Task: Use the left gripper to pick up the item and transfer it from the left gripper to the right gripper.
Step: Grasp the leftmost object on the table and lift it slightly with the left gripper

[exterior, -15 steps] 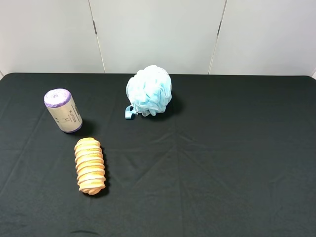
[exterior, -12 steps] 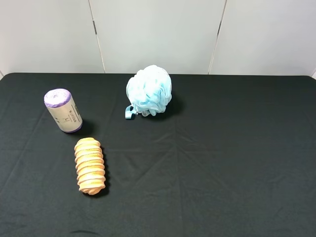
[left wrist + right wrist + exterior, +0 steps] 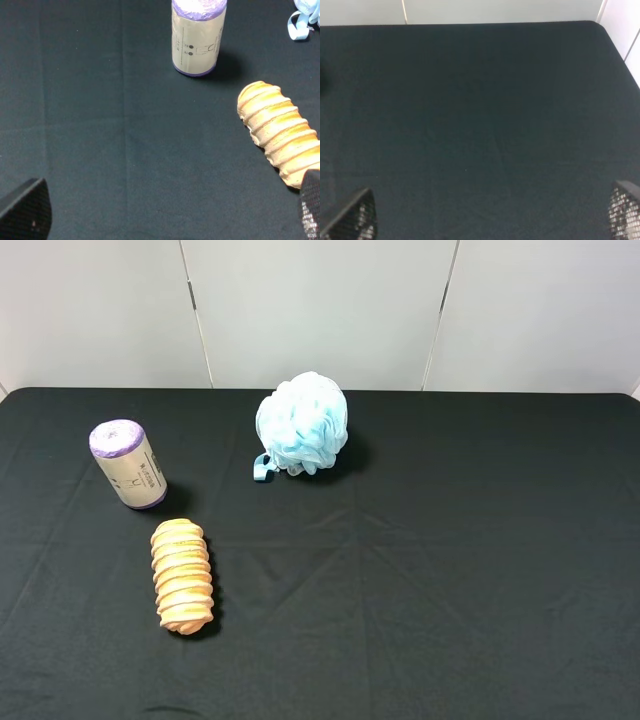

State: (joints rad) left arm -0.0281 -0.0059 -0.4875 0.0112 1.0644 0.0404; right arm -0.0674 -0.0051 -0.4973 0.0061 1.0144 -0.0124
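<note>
Starting from a left gripper [image 3: 167, 212] spread wide and empty: only the two fingertips seen, at the edges of the wrist view, well apart from the roll [image 3: 127, 464]. Upright on the black cloth [image 3: 450, 570] at the far left, purple end up and cream label around the side; near the loaf [image 3: 182, 576] but not touching, and well apart from the pouf [image 3: 302, 424]. No sight of either arm in the high view. Right gripper [image 3: 490, 215] also spread wide, holding nothing, above bare cloth on the right side. Step in hand, by judgement: the reach, with nothing of the task done yet. First bring the left gripper forward and centre over the roll, then turn the wrist to put one finger on each side of the label. Better to keep both fingers off the side facing the loaf — little room there, and easy to knock either thing. Come down slowly without pushing; tall and narrow, so probably quick to tip and roll away. Grip toward one end, to leave the other end free for the right gripper. Close gently but firmly, since probably soft under the paper. Lift straight up, carry toward the middle, hold steady. At the handover, shut the right gripper on the free end first — only then open the left.
</note>
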